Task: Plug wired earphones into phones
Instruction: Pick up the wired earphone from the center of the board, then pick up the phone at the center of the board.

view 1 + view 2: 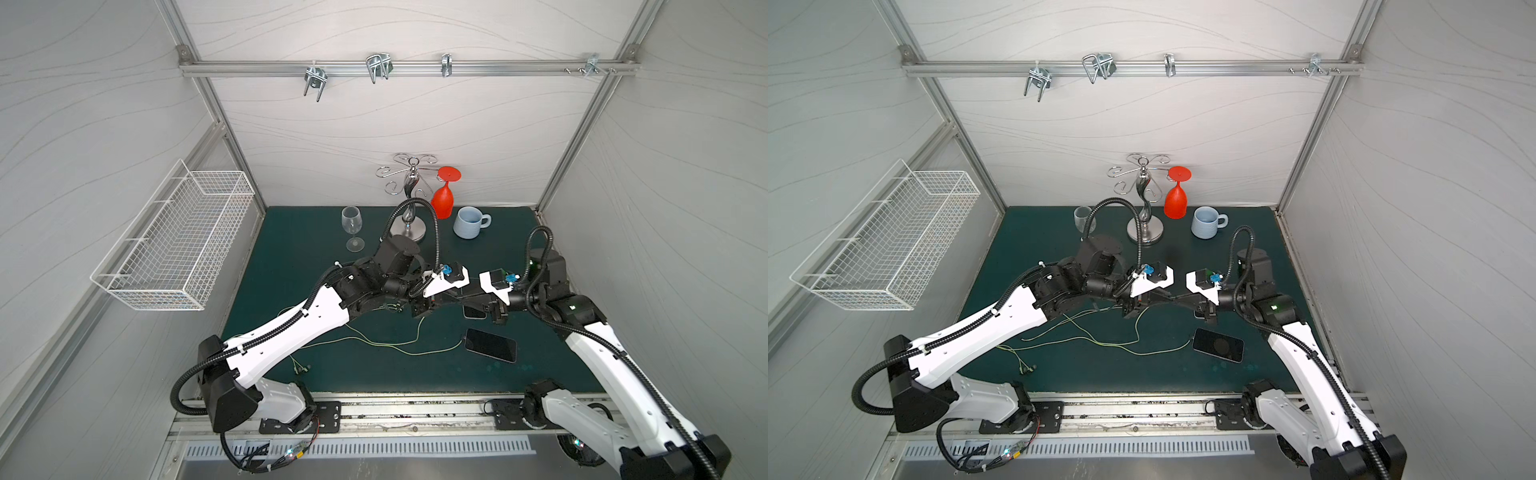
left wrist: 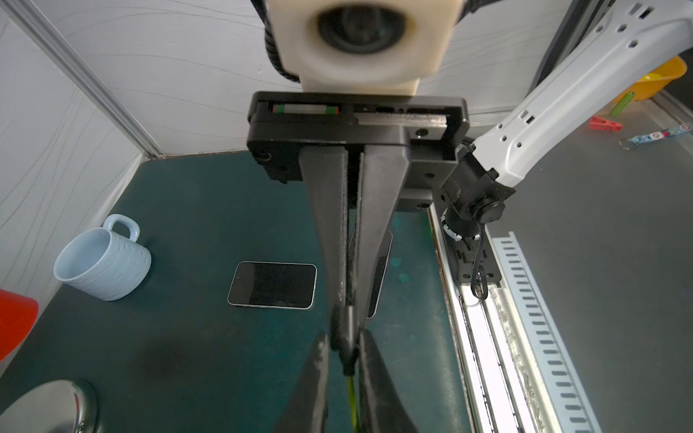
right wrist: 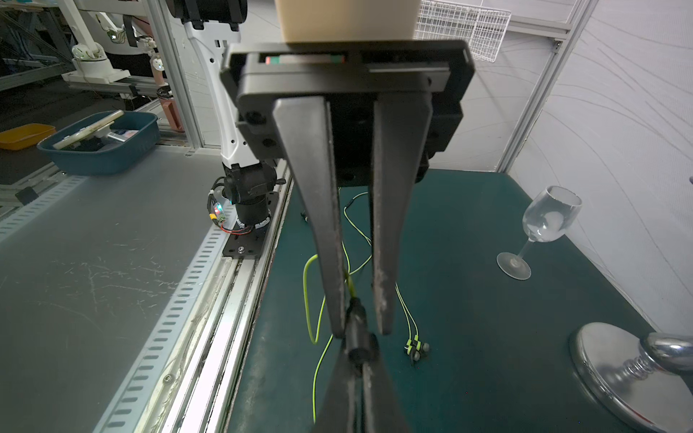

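Both grippers meet tip to tip over the middle of the green mat. My right gripper is shut on the dark plug of one of the wired earphones. My left gripper is narrowly open, its fingers on either side of that plug's cable end. Pale yellow-green cables trail over the mat to the earbuds. One of the phones lies near the front, and a cable runs up to its left end. The other phone lies flat below the grippers, mostly hidden in both top views.
At the back stand a clear wine glass, a chrome glass stand with a red goblet hanging on it, and a pale blue mug. A white wire basket hangs on the left wall.
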{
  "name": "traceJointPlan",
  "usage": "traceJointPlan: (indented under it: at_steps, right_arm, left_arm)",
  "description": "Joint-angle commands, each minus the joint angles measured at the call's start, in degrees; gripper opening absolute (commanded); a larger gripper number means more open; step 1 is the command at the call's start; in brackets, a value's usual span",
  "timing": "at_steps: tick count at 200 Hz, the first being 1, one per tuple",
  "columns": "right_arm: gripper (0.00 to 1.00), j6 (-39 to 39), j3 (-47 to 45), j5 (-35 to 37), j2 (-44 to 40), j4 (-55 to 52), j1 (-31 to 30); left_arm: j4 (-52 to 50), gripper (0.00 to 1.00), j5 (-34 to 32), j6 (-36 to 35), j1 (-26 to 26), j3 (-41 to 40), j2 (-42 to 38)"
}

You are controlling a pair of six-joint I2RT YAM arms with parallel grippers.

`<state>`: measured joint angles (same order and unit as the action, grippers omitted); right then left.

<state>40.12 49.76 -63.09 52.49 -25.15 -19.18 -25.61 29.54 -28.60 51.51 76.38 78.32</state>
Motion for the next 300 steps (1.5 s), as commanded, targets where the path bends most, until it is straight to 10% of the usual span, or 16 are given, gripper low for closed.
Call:
traceJointPlan:
  at_steps: [1,124,176,232,300]
  right_arm:
    - [0.00,2.60,1.40,-1.54,0.10,-1.66,-0.51]
    - [0.00,3.13,1.58,-0.18,0.85,-2.24,-1.56]
    - [0.46,-12.83,-0.85,14.82,-0.36,1.52,1.45]
    - [0.98,-57.99,-2.72,46.44,4.86,3.34,9.34]
    - [0.99,-67.85,4.47,62.17,30.32,-6.67,6.61]
  left_arm:
    - [0.21,0.15,-1.32,-2.24,0.41,2.83,0.68]
    - [0.82,0.00,-2.31,-1.70,1.23,2.84,1.57]
    - [7.63,0.00,-11.62,10.51,0.76,-1.99,0.91]
    - [23.77,0.00,-17.40,34.47,-5.69,-13.85,-2.93]
    - [27.76,0.00,-25.94,45.47,-8.63,-21.46,-5.63]
